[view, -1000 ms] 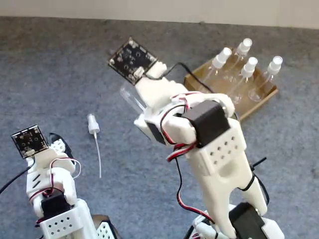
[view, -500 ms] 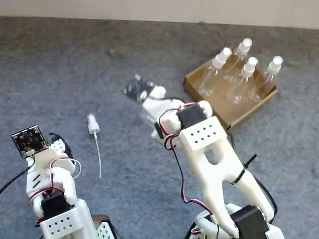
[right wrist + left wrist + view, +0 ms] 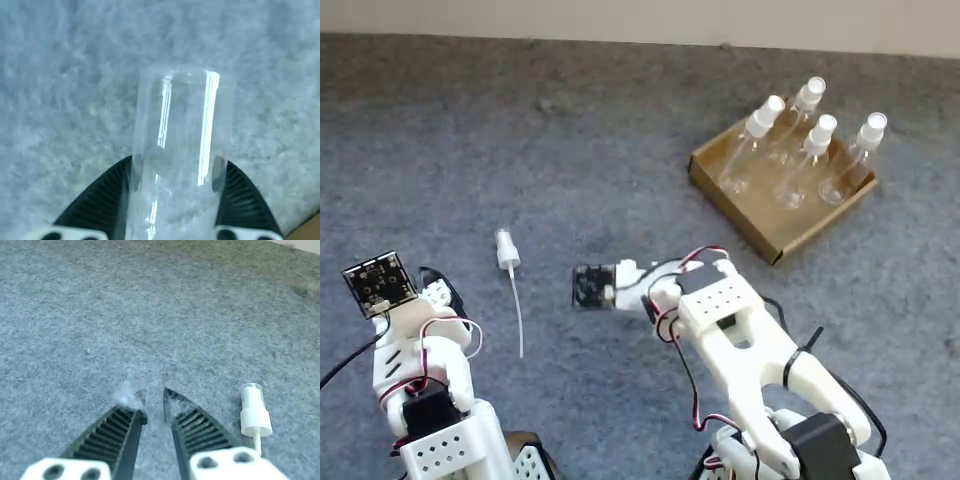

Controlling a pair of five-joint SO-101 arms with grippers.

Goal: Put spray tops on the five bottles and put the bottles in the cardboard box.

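My right hand (image 3: pixel 175 165): pinching the fifth bottle (image 3: pixel 175 115) across its body, 1 ribbed finger on each side, low over the desk (image 3: pixel 470 130).
Why held so: I judge the side grip keeps the bottle's open mouth pointing toward my wrist, free to take a spray top.
The bottle: clear plastic, a plain cylinder with no top on it, bright streaks of light running along its length, grey desk showing through it.
My left hand (image 3: pixel 154 400): spread a little, nothing between its black toothed fingers, tips close to the desk.
Spray top (image 3: pixel 506 250): lying flat on the desk just beside my left hand, white pump head with a thin tube trailing toward my side.
Why there: I judge it lies within easy reach of my left hand, so that hand can lift it while my right presents the bottle.
Cardboard box (image 3: pixel 730 210): shallow and brown, at the far right of the desk, well apart from both hands.
4 bottles (image 3: pixel 800 150): already in the box, side by side, each clear with a white spray top.
Progress: by my reckoning 4 of 5 are done, and this last bottle needs its top.
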